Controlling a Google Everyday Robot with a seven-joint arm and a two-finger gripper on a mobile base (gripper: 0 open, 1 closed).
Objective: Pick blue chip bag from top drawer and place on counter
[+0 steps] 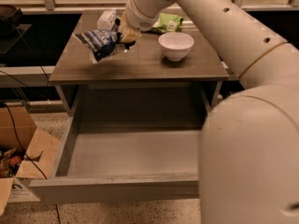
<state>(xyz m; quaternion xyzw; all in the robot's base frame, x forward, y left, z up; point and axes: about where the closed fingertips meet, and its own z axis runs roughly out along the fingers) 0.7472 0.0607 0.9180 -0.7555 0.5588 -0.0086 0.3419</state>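
counter: over the pulled-out top drawer
blue chip bag: counter's left rear
gripper: releasing the blue chip bag's right end
white bowl: on counter, right of gripper
green snack bag: behind white bowl
cardboard box: floor, left of top drawer

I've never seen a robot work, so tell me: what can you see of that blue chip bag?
The blue chip bag is dark navy, glossy and crumpled, with white lettering and a white patch at its lower edge. It sits tilted over the far left part of the counter, its right end being released by the robot's hand. Whether it touches the surface I cannot tell.
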